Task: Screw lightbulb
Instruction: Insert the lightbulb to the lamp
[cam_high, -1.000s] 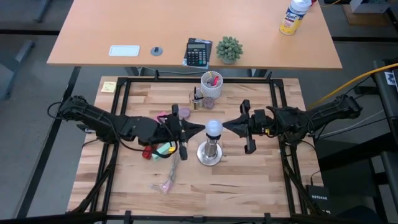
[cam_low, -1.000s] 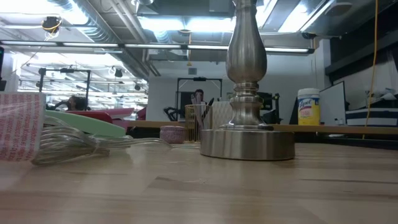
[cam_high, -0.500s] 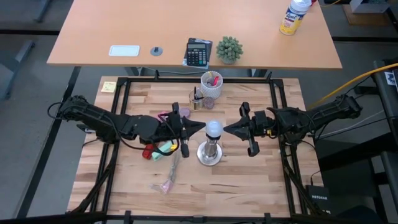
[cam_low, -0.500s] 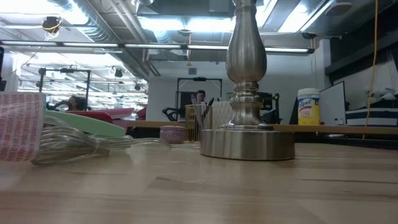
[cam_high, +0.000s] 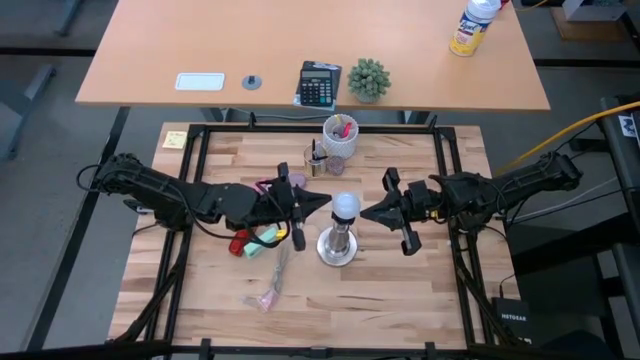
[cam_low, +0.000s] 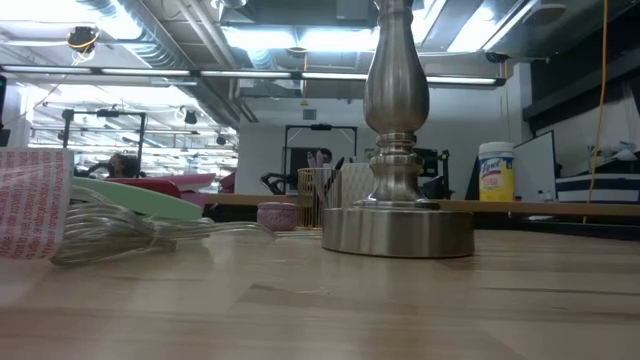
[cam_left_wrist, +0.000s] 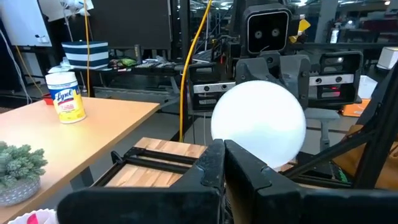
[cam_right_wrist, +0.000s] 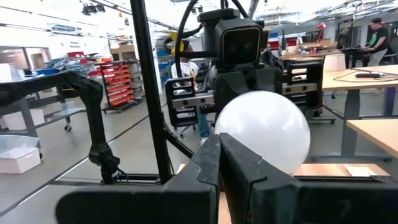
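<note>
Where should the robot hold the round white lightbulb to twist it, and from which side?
Probably round the widest part of the frosted white lightbulb's globe, coming in level from the side. It stands upright on top of the silvery metal lamp stand, so its screw base is hidden there and only the smooth globe is free. The left hand and the right hand flank it, both shut.

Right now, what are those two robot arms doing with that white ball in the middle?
That white ball is a lightbulb sitting on top of a shiny metal lamp stand in the middle of the wooden table. The left gripper points at it from one side and the right gripper from the other. Both have their fingers pressed together and are not holding the bulb. Both look to be touching it.
</note>
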